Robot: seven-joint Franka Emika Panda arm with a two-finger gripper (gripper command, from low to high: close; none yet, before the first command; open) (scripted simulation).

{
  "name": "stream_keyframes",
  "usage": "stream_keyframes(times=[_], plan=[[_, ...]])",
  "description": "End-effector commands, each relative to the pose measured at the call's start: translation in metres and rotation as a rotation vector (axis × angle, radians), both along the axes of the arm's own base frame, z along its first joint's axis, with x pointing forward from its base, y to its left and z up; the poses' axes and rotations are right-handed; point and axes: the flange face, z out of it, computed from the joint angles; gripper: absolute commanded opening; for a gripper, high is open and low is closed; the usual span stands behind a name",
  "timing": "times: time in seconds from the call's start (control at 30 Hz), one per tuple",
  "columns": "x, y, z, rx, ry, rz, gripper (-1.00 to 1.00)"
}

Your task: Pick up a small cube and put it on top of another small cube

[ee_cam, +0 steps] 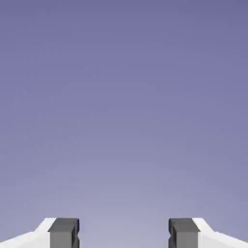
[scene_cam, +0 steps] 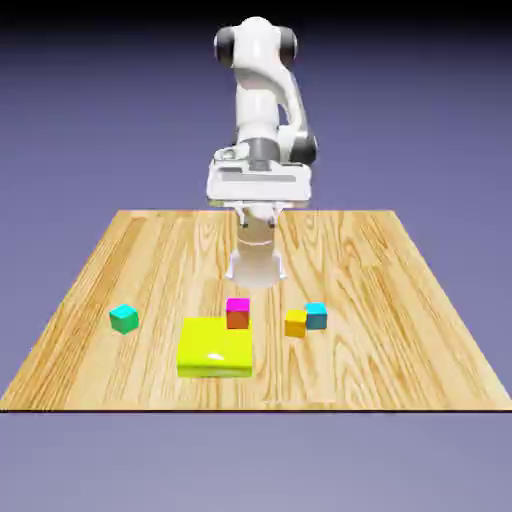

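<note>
Five blocks on wooden table (scene_cam: 120,250), violet backdrop; hand (ee_cam: 124,233) spread apart, empty

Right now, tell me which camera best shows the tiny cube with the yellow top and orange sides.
The exterior view: the tiny yellow-topped, orange-sided cube sits unobstructed on the wooden table. The hand view shows only backdrop between the open gripper.

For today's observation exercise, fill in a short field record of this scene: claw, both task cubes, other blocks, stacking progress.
claw: open, nothing between its tips, raised above the table
yellow-orange cube: on the table, touching or nearly touching the cyan-blue cube
cyan-blue cube: on the table, nothing on top
other blocks: magenta-red cube, flat yellow block, cyan-green cube
stacking: not yet begun
</note>
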Motion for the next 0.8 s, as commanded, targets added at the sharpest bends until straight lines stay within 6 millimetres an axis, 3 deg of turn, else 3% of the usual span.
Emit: stream_keyframes(times=[0.0,0.37,0.77], plan=[[0.0,0.003,-0.008,0.043,0.021,-0.031,0.0],[-0.016,0.037,-0.094,0.438,0.276,-0.428,0.0],[-0.057,0.064,-0.18,0.702,0.532,-0.975,0.0]])
